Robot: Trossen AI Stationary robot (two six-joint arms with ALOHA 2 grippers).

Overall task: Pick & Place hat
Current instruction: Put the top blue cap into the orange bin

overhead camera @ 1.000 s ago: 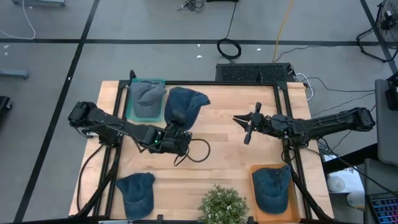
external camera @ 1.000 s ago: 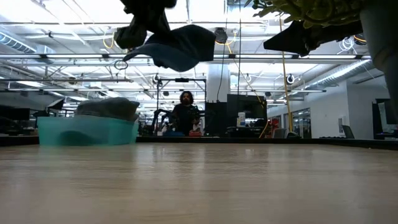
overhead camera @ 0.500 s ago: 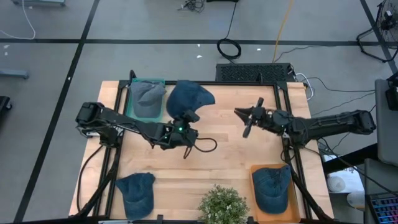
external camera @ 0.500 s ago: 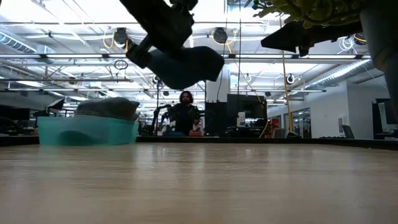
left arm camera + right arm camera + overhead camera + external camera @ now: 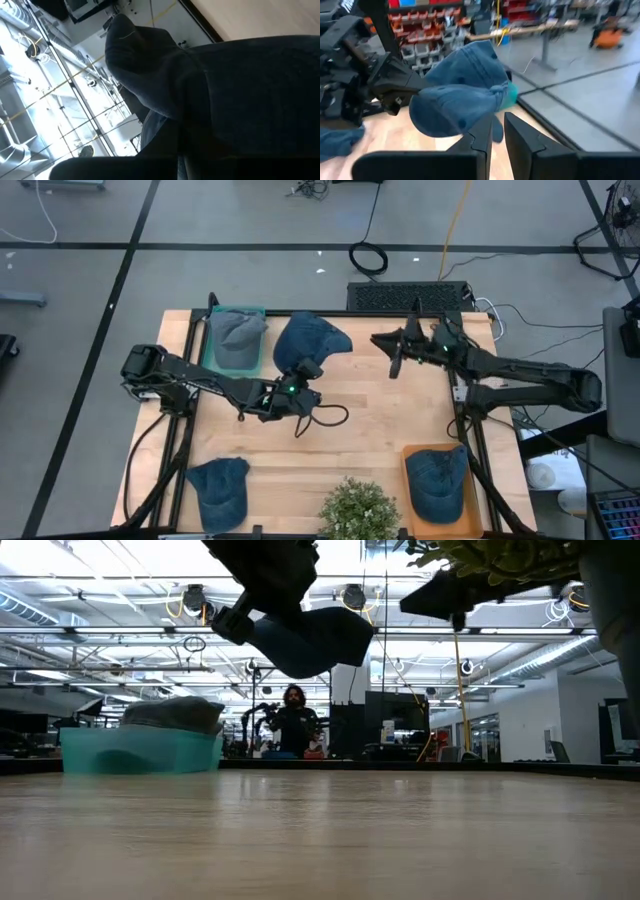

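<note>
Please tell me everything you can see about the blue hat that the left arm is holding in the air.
The blue hat is a soft denim-looking cap with a rounded, creased crown and a brim. The left gripper is shut on its edge and holds it above the table's far part, just right of the teal bin, clear of the wood. It hangs tilted and slightly folded. The right gripper points toward it from the right without touching it.

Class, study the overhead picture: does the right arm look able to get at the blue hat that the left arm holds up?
Probably yes. The right hand hangs beside the blue hat with only open air between them; the left hand grips the hat from the opposite side.
</note>
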